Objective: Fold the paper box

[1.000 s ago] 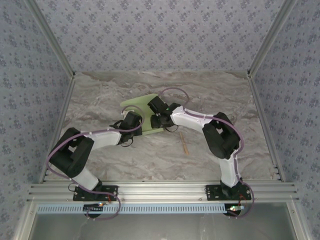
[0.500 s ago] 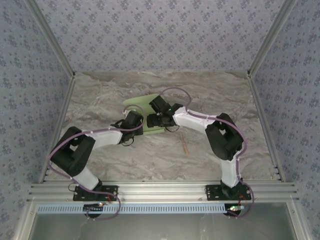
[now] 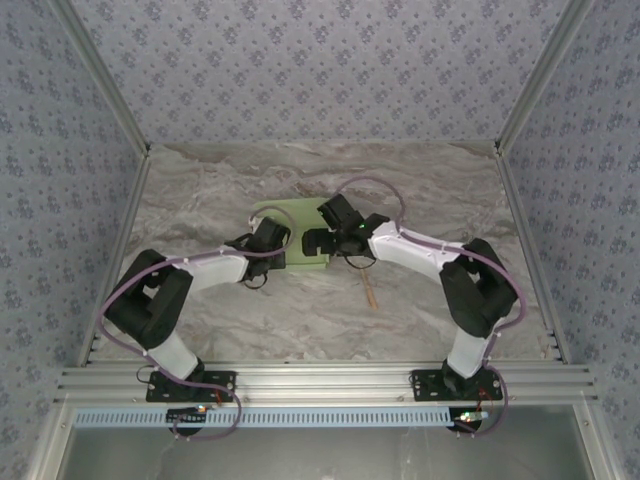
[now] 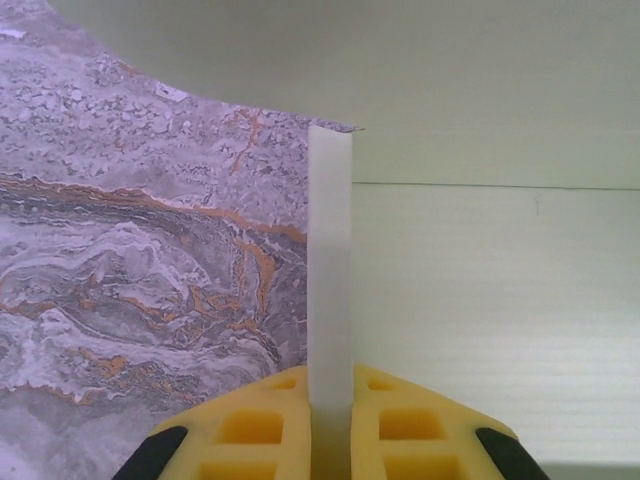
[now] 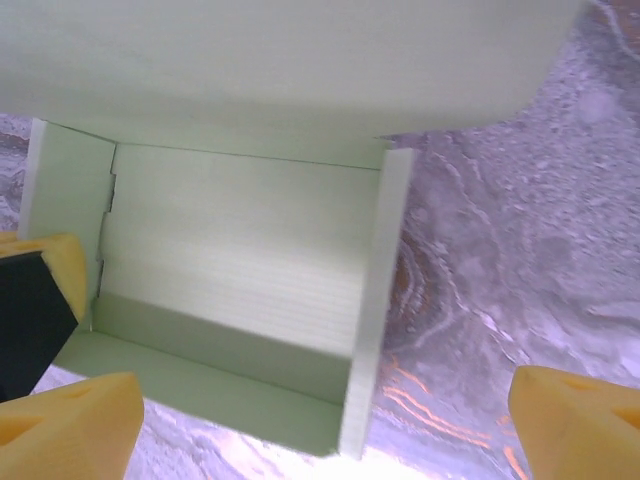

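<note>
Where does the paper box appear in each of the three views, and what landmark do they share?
Top external: the paper box lies at mid-table.
Left wrist: the box is in the right half, one wall clamped edge-on by the left gripper.
Right wrist: the box is at centre and top, walls raised.
Shared landmark: the marbled table.

Overhead, the left claw [image 3: 272, 238] and right claw [image 3: 312, 240] hide parts of the left and right sides of the paper box [image 3: 290, 212]. Right wrist: top flap and fingers [image 5: 575, 425] cropped.
</note>
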You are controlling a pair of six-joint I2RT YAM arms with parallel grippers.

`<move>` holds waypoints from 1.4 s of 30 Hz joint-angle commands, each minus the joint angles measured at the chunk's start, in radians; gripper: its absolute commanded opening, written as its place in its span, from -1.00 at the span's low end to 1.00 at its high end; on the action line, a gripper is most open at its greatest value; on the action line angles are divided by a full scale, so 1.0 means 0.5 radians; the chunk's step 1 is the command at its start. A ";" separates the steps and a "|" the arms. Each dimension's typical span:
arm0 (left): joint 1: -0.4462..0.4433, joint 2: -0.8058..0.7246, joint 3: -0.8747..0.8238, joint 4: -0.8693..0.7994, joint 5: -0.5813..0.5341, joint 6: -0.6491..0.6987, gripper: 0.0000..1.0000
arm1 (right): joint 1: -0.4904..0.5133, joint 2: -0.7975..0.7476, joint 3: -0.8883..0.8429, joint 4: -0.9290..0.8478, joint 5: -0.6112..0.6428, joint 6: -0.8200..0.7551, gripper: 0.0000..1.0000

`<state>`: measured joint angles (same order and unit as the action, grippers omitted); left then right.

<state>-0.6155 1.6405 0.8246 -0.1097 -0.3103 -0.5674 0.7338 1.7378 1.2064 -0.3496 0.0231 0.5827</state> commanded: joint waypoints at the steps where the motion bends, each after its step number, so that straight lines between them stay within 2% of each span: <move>1: 0.013 0.049 0.080 -0.167 -0.049 0.070 -0.86 | -0.033 -0.200 -0.097 -0.021 -0.043 -0.098 0.93; 11: 0.016 -0.043 0.148 -0.156 0.033 0.092 -0.25 | -0.331 -0.392 -0.177 -0.054 -0.131 -0.549 0.91; 16: 0.018 -0.124 0.141 -0.131 0.083 0.104 -0.06 | -0.329 -0.435 -0.217 -0.124 -0.018 -0.555 0.90; 18: 0.022 -0.165 0.133 -0.128 0.092 0.107 0.03 | -0.313 -0.460 -0.242 -0.253 0.043 -0.484 0.88; 22: 0.042 -0.305 0.076 -0.098 0.168 0.108 0.18 | -0.148 -0.494 -0.350 -0.651 0.217 -0.315 0.85; 25: 0.066 -0.452 0.005 -0.066 0.276 0.081 0.22 | -0.013 -0.500 -0.467 -0.746 0.188 -0.173 0.68; 27: 0.082 -0.555 -0.033 -0.070 0.324 0.065 0.22 | 0.063 -0.469 -0.483 -0.808 0.213 -0.134 0.50; 32: 0.110 -0.752 -0.075 -0.121 0.333 0.073 0.23 | 0.047 -0.389 -0.514 -0.804 0.161 -0.157 0.03; 42: 0.115 -0.842 -0.113 -0.136 0.332 0.083 0.25 | -0.114 -0.111 -0.379 -0.639 0.039 -0.334 -0.28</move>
<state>-0.5629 1.2350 0.7784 -0.1623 -0.1600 -0.5240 0.6842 1.6547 0.9760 -0.6899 0.0628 0.4454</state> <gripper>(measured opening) 0.623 0.367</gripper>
